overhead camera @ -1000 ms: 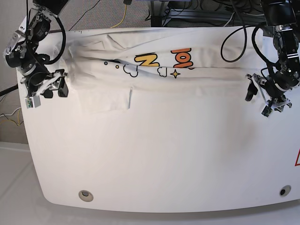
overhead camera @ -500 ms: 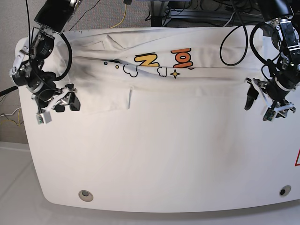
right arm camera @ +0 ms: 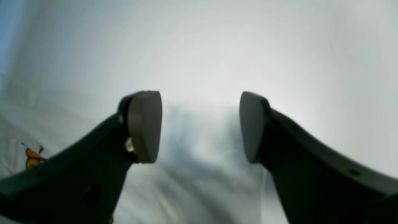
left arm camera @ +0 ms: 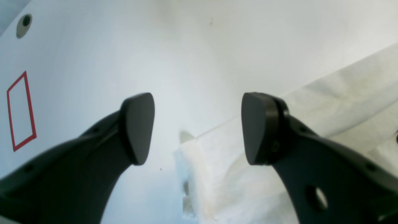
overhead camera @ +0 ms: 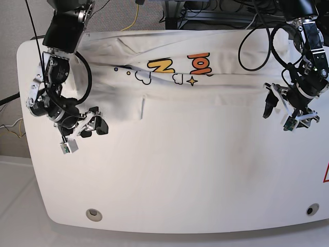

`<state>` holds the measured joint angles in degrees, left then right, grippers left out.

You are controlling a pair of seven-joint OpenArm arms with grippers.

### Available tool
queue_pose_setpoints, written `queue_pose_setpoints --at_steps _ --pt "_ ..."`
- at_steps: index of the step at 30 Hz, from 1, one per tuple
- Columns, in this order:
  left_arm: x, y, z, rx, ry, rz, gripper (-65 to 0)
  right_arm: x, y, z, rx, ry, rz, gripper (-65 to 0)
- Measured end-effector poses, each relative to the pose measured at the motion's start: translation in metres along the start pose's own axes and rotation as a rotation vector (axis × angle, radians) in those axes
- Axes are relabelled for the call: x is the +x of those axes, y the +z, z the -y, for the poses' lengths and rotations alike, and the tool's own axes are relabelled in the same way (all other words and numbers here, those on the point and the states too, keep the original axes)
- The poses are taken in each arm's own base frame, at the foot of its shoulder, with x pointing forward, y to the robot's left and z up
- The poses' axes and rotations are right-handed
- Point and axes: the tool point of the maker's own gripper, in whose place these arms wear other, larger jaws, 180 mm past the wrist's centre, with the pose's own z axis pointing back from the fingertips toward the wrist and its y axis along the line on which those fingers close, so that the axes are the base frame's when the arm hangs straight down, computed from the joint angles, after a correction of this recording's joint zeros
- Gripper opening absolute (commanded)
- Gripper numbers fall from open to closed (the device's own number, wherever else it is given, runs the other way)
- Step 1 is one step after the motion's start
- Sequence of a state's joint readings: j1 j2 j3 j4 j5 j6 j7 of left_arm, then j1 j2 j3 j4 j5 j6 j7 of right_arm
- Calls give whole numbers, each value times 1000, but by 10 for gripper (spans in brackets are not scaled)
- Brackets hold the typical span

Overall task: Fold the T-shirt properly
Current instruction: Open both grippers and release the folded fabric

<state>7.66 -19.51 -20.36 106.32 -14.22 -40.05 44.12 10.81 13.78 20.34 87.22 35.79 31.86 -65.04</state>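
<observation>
Surface: a white glossy tabletop [overhead camera: 180,175] with rounded front corners, a round hole [overhead camera: 93,214] near its front left and another hole [overhead camera: 312,209] at front right; cables and grey floor lie behind its far edge.

T-shirt: the T-shirt [overhead camera: 169,85] lies spread in a long band across the far part of the tabletop, folded lengthwise, with its yellow and orange letters, clouds and a star facing up near the fold; a sleeve flap [overhead camera: 121,105] sticks out toward the front on the base view's left.

Right gripper: the right gripper [overhead camera: 88,126] hangs at the base view's left, just in front of the sleeve flap; its fingers stand spread with nothing between them. In its wrist view the white cloth [right arm camera: 199,174] lies below the gap, blurred.

Left gripper: the left gripper [overhead camera: 277,110] hangs at the base view's right, beside the shirt's end; its fingers are spread and hold nothing. Its wrist view shows a cloth corner [left arm camera: 192,155] below the gap.

Marking: a red outlined rectangle [left arm camera: 21,111] on the tabletop.
</observation>
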Motion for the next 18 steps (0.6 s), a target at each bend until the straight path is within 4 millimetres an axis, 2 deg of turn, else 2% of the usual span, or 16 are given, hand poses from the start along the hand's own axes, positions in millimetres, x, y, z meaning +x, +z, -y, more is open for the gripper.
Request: queue_pose_setpoints --at_steps 3,13,18 --pt "1 -2 5 -14 -8 0 -229 4 -4 4 -7 -5 17 -272" --pt "-1 -9 22 -64 -14 -5 -255 1 -23 16 -38 -31 -15 -286" --pt "0 -8 21 -65 -9 -1 -243 -16 -36 27 -41 -97 -35 -271"
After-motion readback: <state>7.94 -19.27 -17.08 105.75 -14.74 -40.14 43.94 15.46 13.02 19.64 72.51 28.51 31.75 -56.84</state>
